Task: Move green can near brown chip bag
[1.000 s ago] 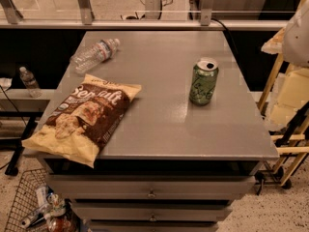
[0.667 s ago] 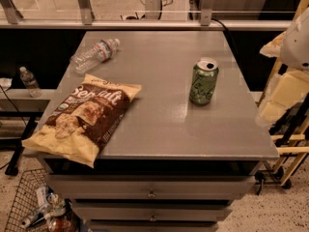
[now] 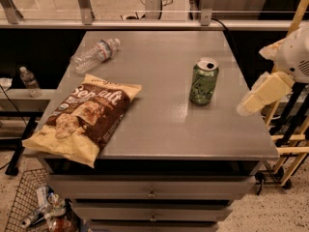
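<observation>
The green can (image 3: 203, 82) stands upright on the right half of the grey table (image 3: 159, 42), its silver top open. The brown chip bag (image 3: 87, 115) lies flat at the table's front left corner, with one pale yellow end hanging over the front edge. My gripper (image 3: 252, 102), pale cream, hangs from the white arm at the right. It is over the table's right edge, to the right of the can, apart from it and holding nothing that I can see.
A clear plastic water bottle (image 3: 94, 54) lies on its side at the table's back left. Drawers (image 3: 152, 193) sit under the tabletop. A yellow frame (image 3: 289, 129) stands right of the table. A wire basket (image 3: 29, 207) and a small bottle (image 3: 29, 81) are on the left.
My gripper has moved left and a little down, from beside the table's right edge to over it, closer to the can. The can, bag and bottle have not moved.
</observation>
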Action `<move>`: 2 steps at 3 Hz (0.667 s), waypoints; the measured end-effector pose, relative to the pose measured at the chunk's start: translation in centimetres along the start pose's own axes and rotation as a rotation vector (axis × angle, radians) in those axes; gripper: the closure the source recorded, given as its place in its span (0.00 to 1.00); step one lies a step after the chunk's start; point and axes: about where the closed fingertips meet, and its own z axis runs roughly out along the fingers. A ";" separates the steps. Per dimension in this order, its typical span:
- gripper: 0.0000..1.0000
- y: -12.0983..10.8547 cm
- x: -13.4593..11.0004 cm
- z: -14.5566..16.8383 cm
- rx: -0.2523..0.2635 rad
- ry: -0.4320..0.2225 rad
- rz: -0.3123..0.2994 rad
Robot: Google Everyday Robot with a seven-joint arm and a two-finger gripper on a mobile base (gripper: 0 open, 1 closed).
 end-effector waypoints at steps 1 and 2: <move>0.00 0.0 0.0 0.0 0.000 0.001 -0.002; 0.00 0.1 -0.6 1.3 -0.007 -0.044 0.021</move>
